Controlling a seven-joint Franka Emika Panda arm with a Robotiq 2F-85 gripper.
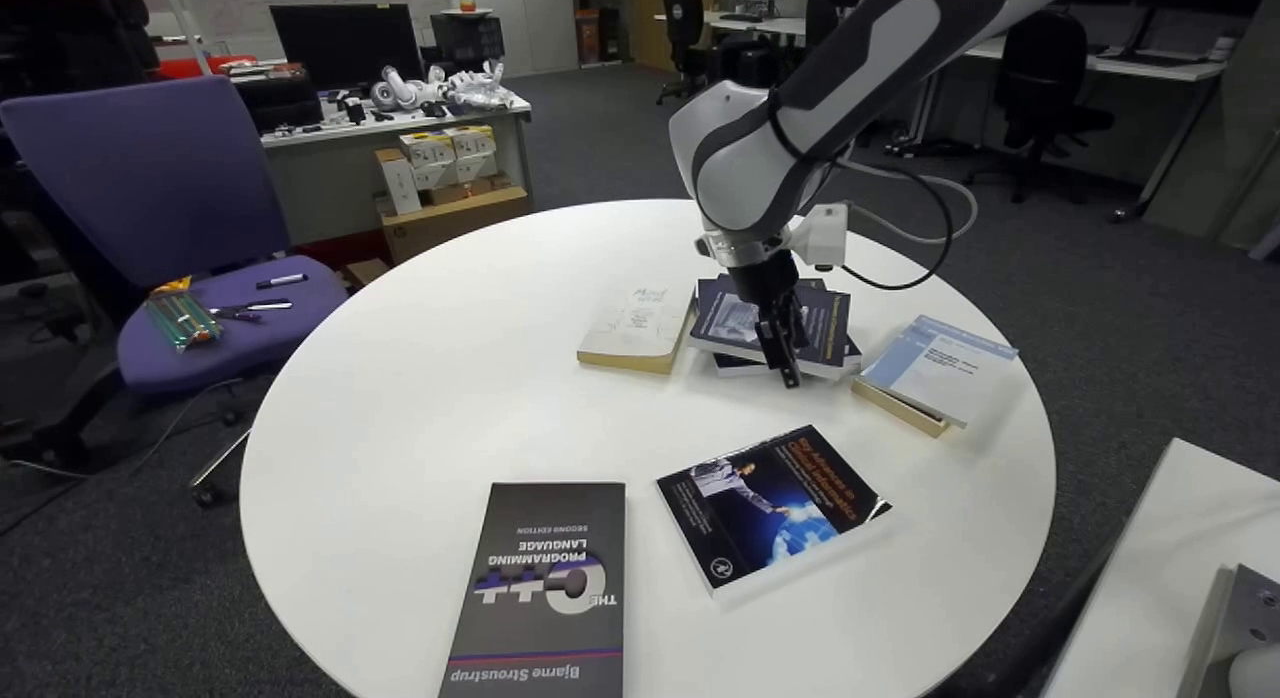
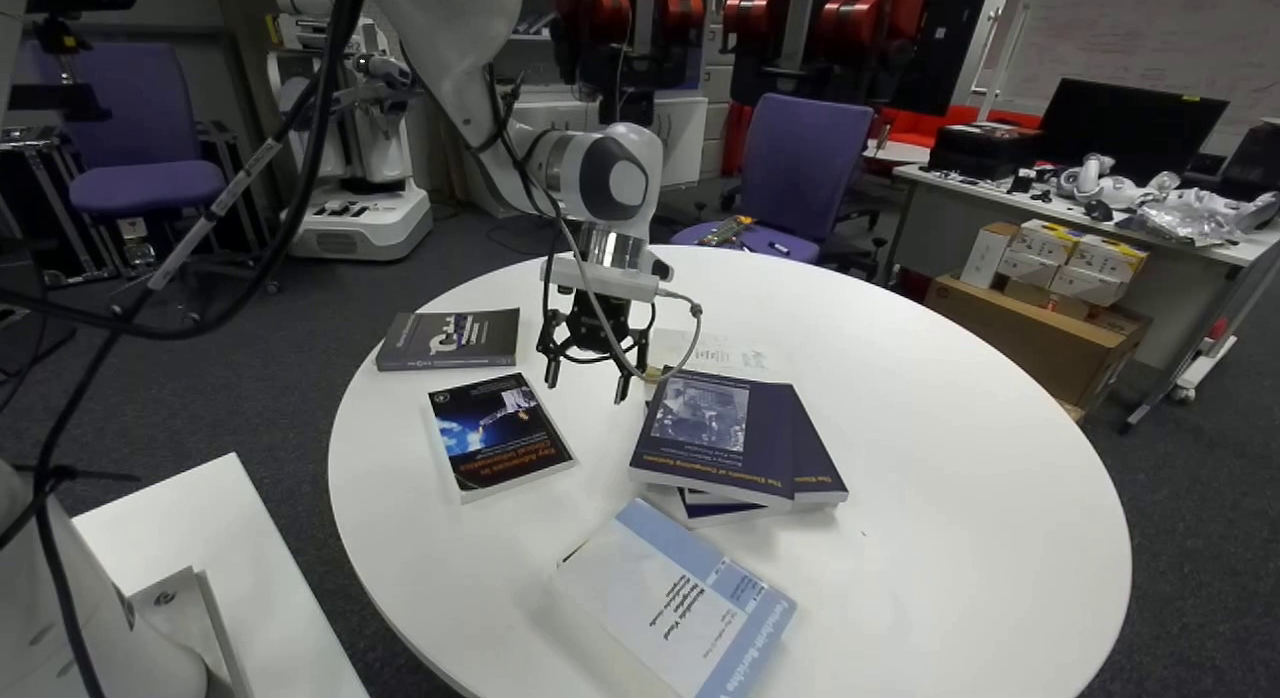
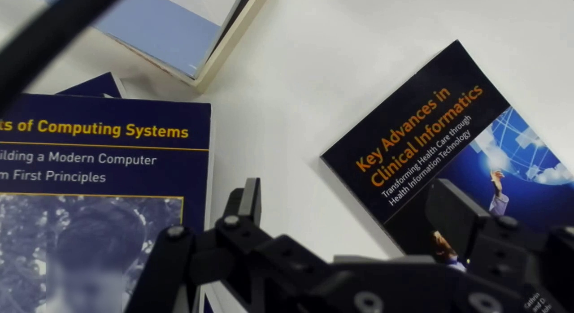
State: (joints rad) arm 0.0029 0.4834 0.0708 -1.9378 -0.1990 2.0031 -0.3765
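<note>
The navy book on computing systems lies face up atop a skewed stack, just right of centre in an exterior view, and fills the lower left of the wrist view; the hand is spread wide, with nothing between its fingers, and hangs over the surface near that book's edge; the finger at the lower right of the wrist view hides part of the black informatics book, seemingly without touching it.

With the fingers this far apart, a straight descent could press a fingertip onto a cover instead of beside it, likely scuffing or skidding the volume; the stack looks loosely piled, so a sideways nudge might slide the top copy off the second navy book that juts out to the right beneath it; the drooping black cable at the wrist could also catch if the arm dips low.

Farther out, the blue-and-white booklet is right of the stack and seems to overhang a thicker book with yellowed pages, so a knock could tip it; the pale book sits left of the stack at upper centre; the grey C++ book lies at the lower edge; a purple chair stands far left.
</note>
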